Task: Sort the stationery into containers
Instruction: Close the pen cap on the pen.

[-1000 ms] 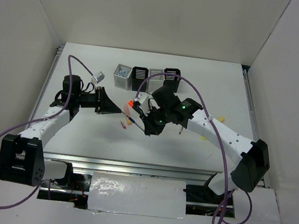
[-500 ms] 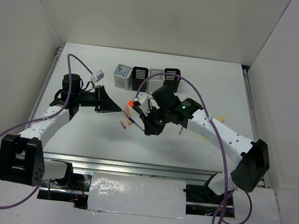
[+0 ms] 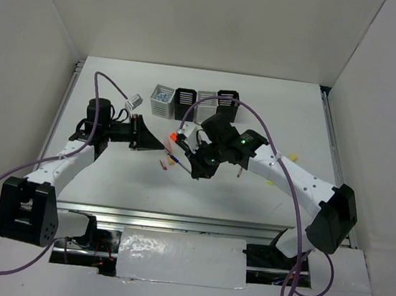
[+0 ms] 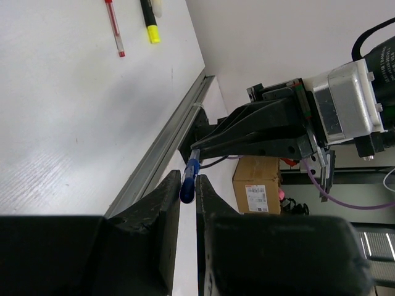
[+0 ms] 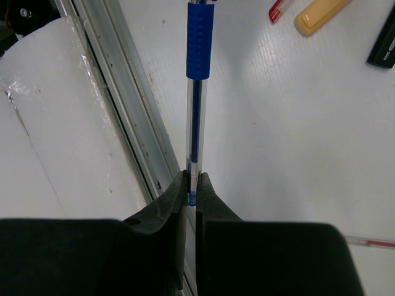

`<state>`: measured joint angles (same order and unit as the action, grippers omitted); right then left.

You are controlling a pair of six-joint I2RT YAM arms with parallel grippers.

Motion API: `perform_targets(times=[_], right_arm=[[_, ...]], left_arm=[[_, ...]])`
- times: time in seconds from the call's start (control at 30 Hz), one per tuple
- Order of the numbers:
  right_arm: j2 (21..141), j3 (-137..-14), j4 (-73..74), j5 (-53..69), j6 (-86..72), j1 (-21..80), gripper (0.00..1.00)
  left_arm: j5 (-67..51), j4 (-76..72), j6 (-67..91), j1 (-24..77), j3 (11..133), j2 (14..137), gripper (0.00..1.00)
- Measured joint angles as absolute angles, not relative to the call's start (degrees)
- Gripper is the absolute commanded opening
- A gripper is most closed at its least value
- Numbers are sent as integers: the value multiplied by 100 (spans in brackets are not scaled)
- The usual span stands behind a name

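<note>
Your right jaws: narrow, pinched on the clear end of the blue pen [image 5: 199, 37].
Your left jaws: narrow too, closed on either side of that pen's blue end.
Blue pen: held off the bench [image 3: 250, 198], spanning between your two arms, near of the cups [image 3: 193, 102].
Cups: four joined in a row at the far side, grey and black by turns.
Red pen [image 4: 113, 28]: flat on the bench, just beside a yellow highlighter [image 4: 150, 21].
Peach marker [image 5: 321, 13]: flat on the bench.
</note>
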<state>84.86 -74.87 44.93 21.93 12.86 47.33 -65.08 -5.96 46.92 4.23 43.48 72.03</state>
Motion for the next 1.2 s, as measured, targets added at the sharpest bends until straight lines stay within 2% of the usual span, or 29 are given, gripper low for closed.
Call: perform_targets(times=[0.67,1.2], right_arm=[[8764,-7697,4788,2399,1199,4665,0],[9306,-8182,5214,2829,1020,4259,0]], left_arm=[[-6208,-711,4698,812,4123,7210,0],[-6501,-2786,6648,642,3588,8230,0]])
